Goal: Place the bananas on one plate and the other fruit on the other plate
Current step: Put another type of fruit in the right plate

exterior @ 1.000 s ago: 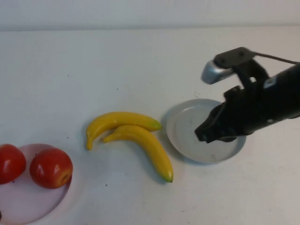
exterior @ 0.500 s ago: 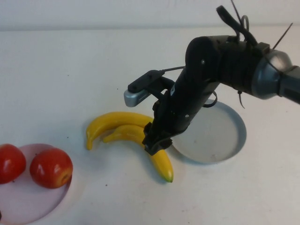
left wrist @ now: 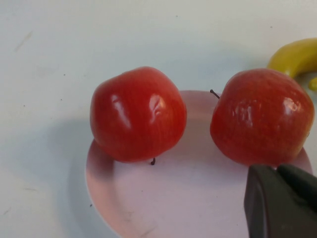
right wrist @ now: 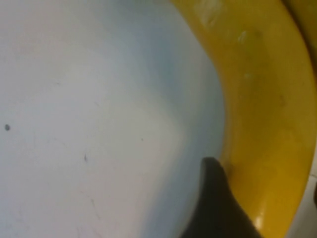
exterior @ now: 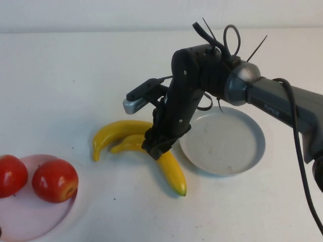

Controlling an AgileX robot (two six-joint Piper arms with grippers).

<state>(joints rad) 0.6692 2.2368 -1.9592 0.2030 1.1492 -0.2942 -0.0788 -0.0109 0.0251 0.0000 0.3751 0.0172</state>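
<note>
Tabletop: right pincer (exterior: 157, 146) astride banana (exterior: 169, 169)

no readable text, labels, brands or numbers anywhere except "PIPER" on the right arm

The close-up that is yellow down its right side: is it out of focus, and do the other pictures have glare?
Right wrist view: the banana curves down its right side, soft and blurred, right gripper fingertip dark beside it. Left wrist view: sharp, white highlights on both apples, left gripper shut. High view: evenly lit, soft shadows.
</note>
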